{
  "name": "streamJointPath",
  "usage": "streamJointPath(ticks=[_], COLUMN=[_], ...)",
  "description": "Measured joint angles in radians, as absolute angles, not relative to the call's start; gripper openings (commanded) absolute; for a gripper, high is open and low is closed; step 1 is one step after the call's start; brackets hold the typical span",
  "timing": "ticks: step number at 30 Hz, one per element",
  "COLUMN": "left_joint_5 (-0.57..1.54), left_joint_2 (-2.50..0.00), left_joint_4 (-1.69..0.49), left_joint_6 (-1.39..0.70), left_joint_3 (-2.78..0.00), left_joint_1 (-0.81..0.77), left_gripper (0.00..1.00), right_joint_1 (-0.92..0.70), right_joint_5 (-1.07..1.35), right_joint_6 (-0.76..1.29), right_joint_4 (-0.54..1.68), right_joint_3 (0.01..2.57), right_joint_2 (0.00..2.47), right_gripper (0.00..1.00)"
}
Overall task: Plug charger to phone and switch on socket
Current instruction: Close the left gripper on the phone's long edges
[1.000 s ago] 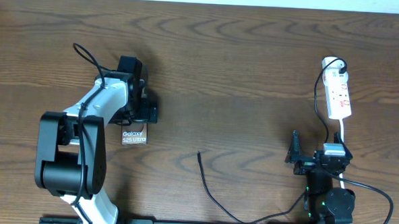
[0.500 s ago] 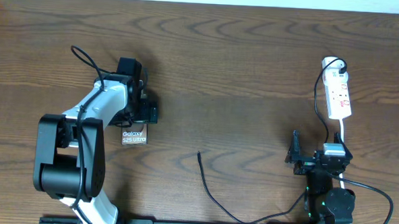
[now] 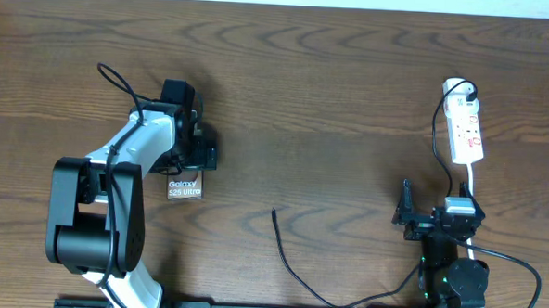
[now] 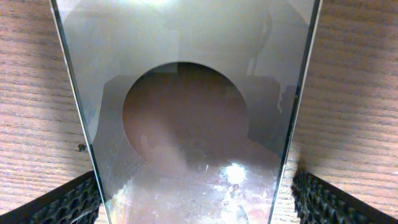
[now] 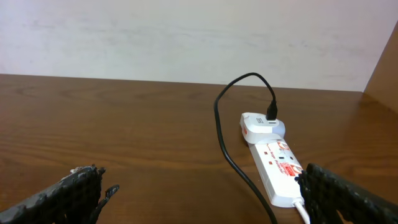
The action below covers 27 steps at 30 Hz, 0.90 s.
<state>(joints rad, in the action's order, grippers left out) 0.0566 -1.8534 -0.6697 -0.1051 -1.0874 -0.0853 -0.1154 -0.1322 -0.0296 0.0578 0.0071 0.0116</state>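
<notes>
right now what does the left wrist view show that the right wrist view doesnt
Left wrist only: the phone, its glossy face with a round patch, between the fingers of the left pincer. Right wrist only: the socket, the charger plugged in at its far end, a pale wall, the open right pincer. Both: the wooden table.

Phone flat, charger tip lying loose!
The glossy brown phone lies face-up on the desk, white lettering showing. Right of the phone, apart from it, curls the thin black charger, tip free. Well right of the phone sits the white socket.
</notes>
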Motion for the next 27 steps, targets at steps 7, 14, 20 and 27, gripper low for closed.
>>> streamJointPath(ticks=[7,14,20,27], left_joint_5=[0.057,0.06,0.06,0.059], left_joint_2=[-1.853,-1.853,-1.853,-1.853], left_joint_4=[-0.669,-0.668,-0.667,-0.668], left_joint_6=[-0.105,-0.107,-0.107,-0.107], left_joint_3=[-1.087,-1.087,-1.087,-1.087], left_joint_1=[-0.085,-0.085,-0.085,-0.085], left_gripper=[0.97,0.92,0.9,0.85], right_joint_1=[-0.115,-0.115,-0.115,-0.115], right_joint_5=[-0.132,-0.132,-0.132,-0.132], right_joint_6=[-0.03,-0.03,-0.03,-0.03], right_joint_4=[0.058,0.058,0.058,0.058], right_joint_3=[0.007,0.007,0.007,0.007], right_joint_2=[0.012,0.012,0.012,0.012], right_gripper=[0.99,0.99,0.99,0.99])
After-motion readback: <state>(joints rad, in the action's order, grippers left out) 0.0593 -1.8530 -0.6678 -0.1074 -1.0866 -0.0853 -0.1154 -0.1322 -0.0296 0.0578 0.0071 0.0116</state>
